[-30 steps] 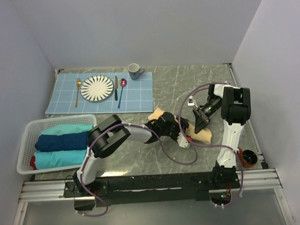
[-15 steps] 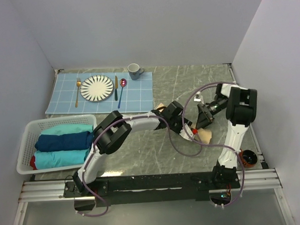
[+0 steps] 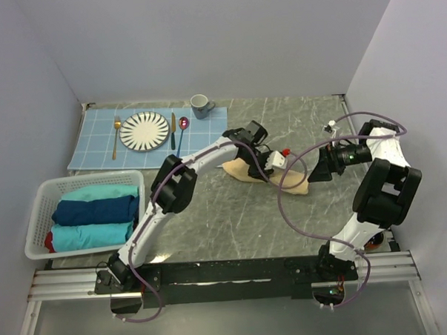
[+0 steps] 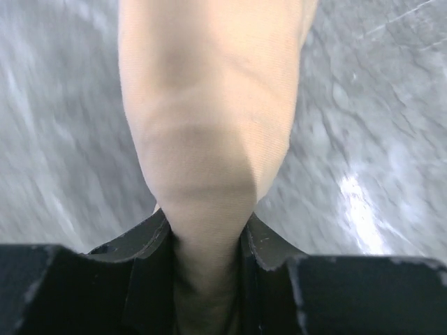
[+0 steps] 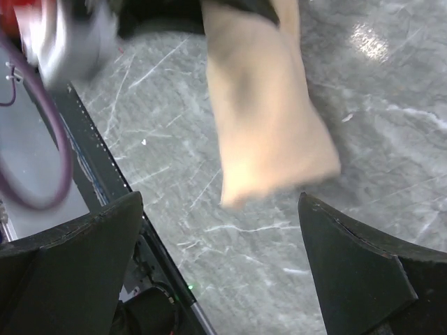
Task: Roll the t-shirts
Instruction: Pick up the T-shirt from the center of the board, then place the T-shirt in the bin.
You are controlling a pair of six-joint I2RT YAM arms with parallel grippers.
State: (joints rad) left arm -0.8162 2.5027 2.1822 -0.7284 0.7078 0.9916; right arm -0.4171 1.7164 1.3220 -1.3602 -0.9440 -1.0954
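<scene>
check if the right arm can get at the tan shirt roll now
Probably yes: the open right gripper faces the shirt roll across bare table; the left gripper clamps its middle.

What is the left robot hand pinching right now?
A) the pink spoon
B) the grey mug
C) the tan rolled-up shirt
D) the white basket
C: in the left wrist view, the left gripper has the tan rolled shirt squeezed between its two black fingers.
</scene>
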